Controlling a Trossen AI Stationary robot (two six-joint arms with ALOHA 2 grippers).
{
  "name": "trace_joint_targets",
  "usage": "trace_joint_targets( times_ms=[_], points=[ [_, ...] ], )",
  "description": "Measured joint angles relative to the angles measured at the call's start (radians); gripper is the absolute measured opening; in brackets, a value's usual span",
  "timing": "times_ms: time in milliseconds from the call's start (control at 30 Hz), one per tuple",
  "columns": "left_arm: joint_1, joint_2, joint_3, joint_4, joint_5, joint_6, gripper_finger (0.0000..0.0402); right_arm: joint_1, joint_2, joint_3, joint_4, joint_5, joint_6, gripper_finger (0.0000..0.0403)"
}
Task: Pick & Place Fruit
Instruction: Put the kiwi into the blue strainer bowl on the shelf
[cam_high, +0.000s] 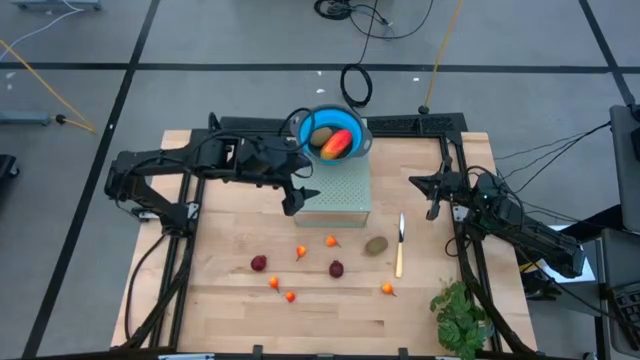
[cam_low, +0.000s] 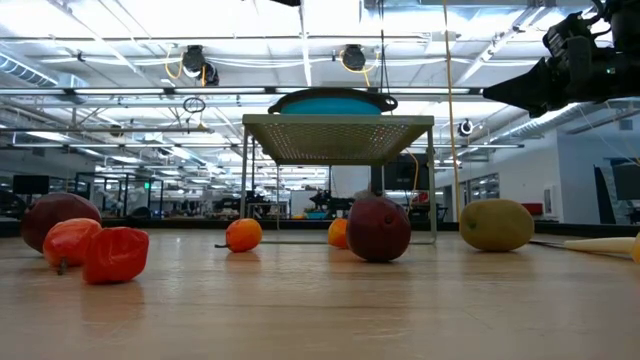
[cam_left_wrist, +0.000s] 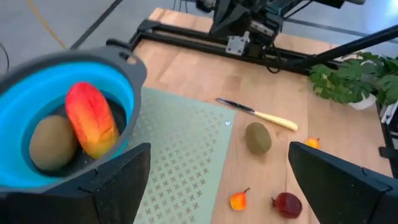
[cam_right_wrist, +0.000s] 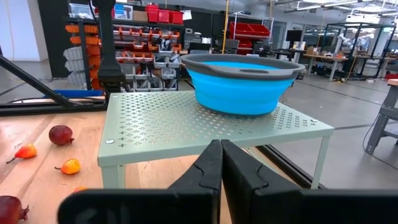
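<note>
Inside the blue bowl (cam_high: 333, 135) on the perforated stand (cam_high: 338, 190), the mango (cam_left_wrist: 91, 118) and one kiwi (cam_left_wrist: 53, 142) appear only from above; the low view hides them. Left claw (cam_high: 300, 196) gapes above the stand. Right claw (cam_right_wrist: 221, 171) is closed, empty. Another kiwi (cam_high: 376, 244) lies on the bench (cam_high: 220, 310).

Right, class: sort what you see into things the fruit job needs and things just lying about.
Job:
mango
kiwi in the blue bowl
kiwi on the table
dark-red balls
tiny orange fruits

Lying about:
knife
leafy bunch
</note>
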Motion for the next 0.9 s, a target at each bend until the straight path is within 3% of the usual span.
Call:
trace_joint_targets(
  times_ms=[300, 433, 900],
  points=[
    [-0.008, 0.001, -0.04, -0.026, -0.031, -0.058, 0.0371, 0.0, 0.0, 0.0, 0.0, 0.0, -0.022, 0.0],
    [-0.025, 0.0, -0.109, 0.075, -0.077, -0.075, 0.0377, 0.0, 0.0, 0.0, 0.0, 0.0, -0.022, 0.0],
    [-0.093, -0.019, -0.318, 0.354, -0.078, -0.122, 0.0368, 0.0, 0.0, 0.0, 0.0, -0.002, -0.013, 0.0]
  ],
)
